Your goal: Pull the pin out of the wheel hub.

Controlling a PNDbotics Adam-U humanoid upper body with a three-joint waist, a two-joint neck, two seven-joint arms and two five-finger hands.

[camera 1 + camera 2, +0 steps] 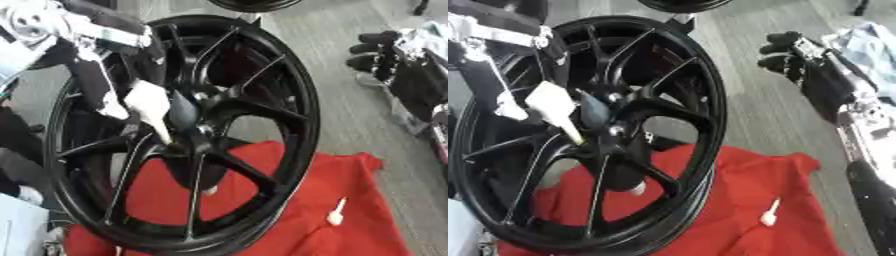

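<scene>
At the centre of the upright black wheel (pixel 188 135), the left hand (pixel 105 87) has its fingers curled round the white pin (pixel 150 106), whose long axis slants down-right into the hub (pixel 194 131), while the right hand (pixel 385 52) hangs well apart, open and empty.

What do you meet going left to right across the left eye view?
Left robot hand holding a white pin → hub of the black wheel → loose white pin on the red cloth → right robot hand, idle near the upper right.
</scene>
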